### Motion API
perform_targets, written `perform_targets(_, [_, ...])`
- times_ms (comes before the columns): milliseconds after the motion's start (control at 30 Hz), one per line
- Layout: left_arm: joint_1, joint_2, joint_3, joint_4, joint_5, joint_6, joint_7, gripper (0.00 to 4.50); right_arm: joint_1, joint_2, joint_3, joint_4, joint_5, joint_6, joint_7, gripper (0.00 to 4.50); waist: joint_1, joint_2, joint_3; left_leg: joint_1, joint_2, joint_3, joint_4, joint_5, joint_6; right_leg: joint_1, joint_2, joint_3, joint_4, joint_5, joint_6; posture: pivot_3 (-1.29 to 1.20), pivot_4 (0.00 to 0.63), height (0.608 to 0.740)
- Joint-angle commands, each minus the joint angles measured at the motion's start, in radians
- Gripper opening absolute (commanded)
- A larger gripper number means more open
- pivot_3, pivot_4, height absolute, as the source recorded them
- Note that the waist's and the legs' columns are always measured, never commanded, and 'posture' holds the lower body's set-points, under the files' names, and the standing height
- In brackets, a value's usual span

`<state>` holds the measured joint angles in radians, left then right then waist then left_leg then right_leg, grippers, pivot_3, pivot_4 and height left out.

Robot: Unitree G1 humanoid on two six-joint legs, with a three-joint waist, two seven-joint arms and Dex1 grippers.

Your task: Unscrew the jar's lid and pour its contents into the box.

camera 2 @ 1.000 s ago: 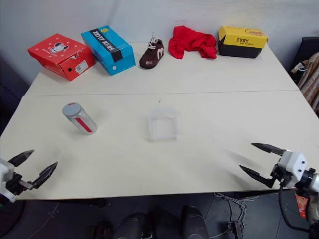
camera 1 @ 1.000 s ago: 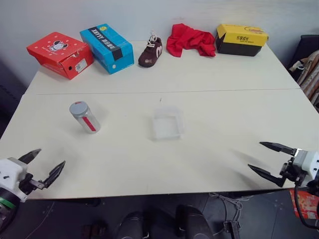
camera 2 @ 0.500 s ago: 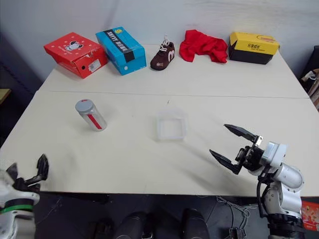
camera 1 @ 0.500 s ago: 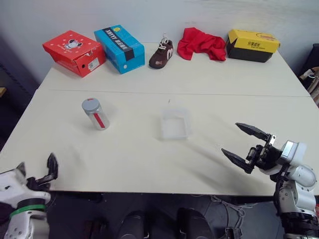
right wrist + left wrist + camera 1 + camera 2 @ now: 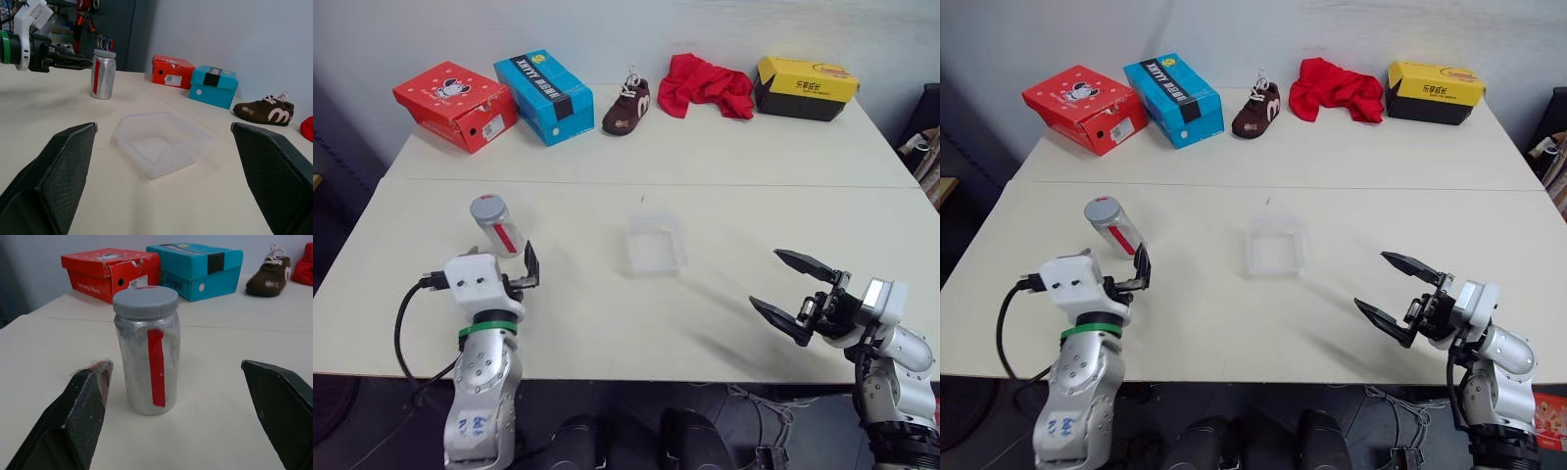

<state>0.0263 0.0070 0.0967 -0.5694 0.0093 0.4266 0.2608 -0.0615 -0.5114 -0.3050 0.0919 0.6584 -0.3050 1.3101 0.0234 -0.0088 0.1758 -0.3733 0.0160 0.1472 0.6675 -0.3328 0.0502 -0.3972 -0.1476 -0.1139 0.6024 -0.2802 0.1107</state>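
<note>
I am on the reach for the jar (image 5: pixel 496 223), upright at my eleven o'clock with its lid (image 5: pixel 145 301) on (box (image 5: pixel 656 243) at twelve), my left gripper (image 5: pixel 188 406) and right gripper (image 5: pixel 797 291) wide open and empty; next, closing round it.

Upright jar (image 5: pixel 1111 224) with grey lid (image 5: pixel 1103 209) on table (image 5: pixel 1332 166), just ahead of open left gripper (image 5: pixel 1132 271). Clear box (image 5: pixel 1273 245) mid-table. Open right gripper (image 5: pixel 1397 294) near front edge.
</note>
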Motion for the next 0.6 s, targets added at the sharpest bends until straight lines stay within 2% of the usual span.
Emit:
perform_targets(33, [-0.03,-0.007,-0.009,0.035,0.062,-0.038,0.032,4.45,0.009,-0.012,-0.014,-0.059,0.009,0.013,-0.023,4.5,0.001,0.0,0.0,0.0,0.0,0.0,0.0,0.0,0.001,0.0,0.0,0.0,0.0,0.0,0.0,0.0,0.15,0.74])
perform_targets(600, [-0.277,-0.016,0.066,0.402,0.075,-0.232,0.083,4.45,0.076,-0.012,-0.04,-0.165,0.012,0.04,-0.101,4.5,0.003,0.0,0.0,0.0,0.0,0.0,0.0,0.0,0.001,0.0,-0.001,-0.002,-0.001,0.0,0.0,0.0,0.15,0.74])
